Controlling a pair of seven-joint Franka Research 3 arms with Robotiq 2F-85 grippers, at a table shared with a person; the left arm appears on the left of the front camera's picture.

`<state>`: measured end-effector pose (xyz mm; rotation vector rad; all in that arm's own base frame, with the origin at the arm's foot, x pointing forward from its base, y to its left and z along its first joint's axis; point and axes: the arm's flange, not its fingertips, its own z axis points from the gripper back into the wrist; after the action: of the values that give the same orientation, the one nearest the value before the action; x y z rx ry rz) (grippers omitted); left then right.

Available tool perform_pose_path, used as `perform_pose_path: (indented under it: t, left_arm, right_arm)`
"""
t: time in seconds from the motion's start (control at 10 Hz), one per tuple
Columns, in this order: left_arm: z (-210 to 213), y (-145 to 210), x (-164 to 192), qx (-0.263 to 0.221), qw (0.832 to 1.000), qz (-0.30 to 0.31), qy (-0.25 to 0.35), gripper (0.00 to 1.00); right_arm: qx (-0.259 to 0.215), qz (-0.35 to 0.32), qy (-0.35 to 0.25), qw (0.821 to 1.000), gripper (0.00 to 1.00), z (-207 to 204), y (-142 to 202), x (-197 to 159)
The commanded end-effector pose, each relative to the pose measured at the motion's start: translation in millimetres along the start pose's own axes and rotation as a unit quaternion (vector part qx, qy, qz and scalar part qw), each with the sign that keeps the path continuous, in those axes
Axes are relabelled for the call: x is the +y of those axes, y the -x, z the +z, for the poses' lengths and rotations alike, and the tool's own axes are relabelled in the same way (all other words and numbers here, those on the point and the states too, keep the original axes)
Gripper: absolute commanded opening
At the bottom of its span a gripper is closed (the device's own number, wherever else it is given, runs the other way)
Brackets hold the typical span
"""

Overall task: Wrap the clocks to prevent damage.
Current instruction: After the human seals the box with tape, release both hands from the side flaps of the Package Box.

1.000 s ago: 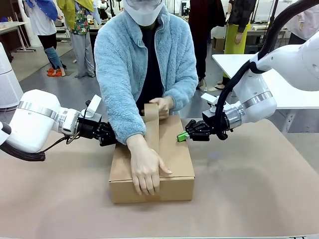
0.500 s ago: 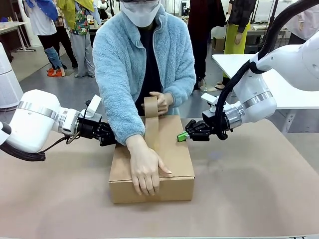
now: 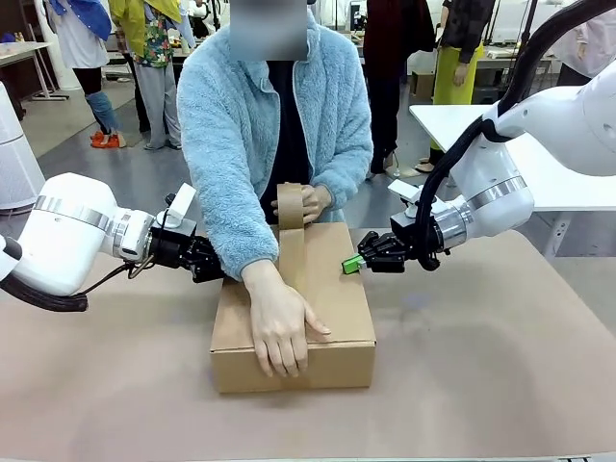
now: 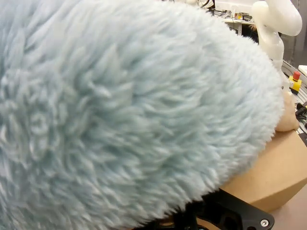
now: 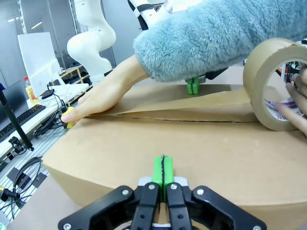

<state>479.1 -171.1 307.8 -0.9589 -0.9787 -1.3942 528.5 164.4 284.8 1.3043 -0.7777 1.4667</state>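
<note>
A closed cardboard box (image 3: 337, 308) lies mid-table; the clocks are hidden. A person presses one hand (image 3: 281, 332) on a brown tape strip along the lid. Their other hand holds the tape roll (image 3: 291, 204) at the far edge. My left gripper (image 3: 204, 262) sits at the box's left side, its tips behind the person's blue sleeve (image 4: 134, 105). Its green pads (image 5: 193, 86) show together across the lid. My right gripper (image 5: 163, 175) is shut, green pads together against the box's right upper edge (image 3: 352, 263). The tape roll (image 5: 271, 86) stands on edge.
The brown table cover (image 3: 481, 375) spreads bare in front of and right of the box. A white table (image 3: 549, 173) stands behind my right arm. People stand farther back in the room.
The person's far hand has moved the tape roll slightly back from the box, stretching the strip. Both arms and the box stay still.
</note>
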Motion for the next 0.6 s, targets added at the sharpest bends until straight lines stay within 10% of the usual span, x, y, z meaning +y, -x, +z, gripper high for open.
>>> perform_pose_path:
  t: [0.0, 0.5]
  left_arm:
    - [-1.4, 1.1, 0.1, 0.006, 1.000, -0.003, 0.002, 0.00]
    - [-1.4, 1.1, 0.1, 0.006, 1.000, -0.003, 0.002, 0.00]
  right_arm:
    - [0.002, -0.005, 0.009, 1.000, 0.01, -3.4, 2.4, 2.1]
    - [0.002, -0.005, 0.009, 1.000, 0.01, -3.4, 2.4, 2.1]
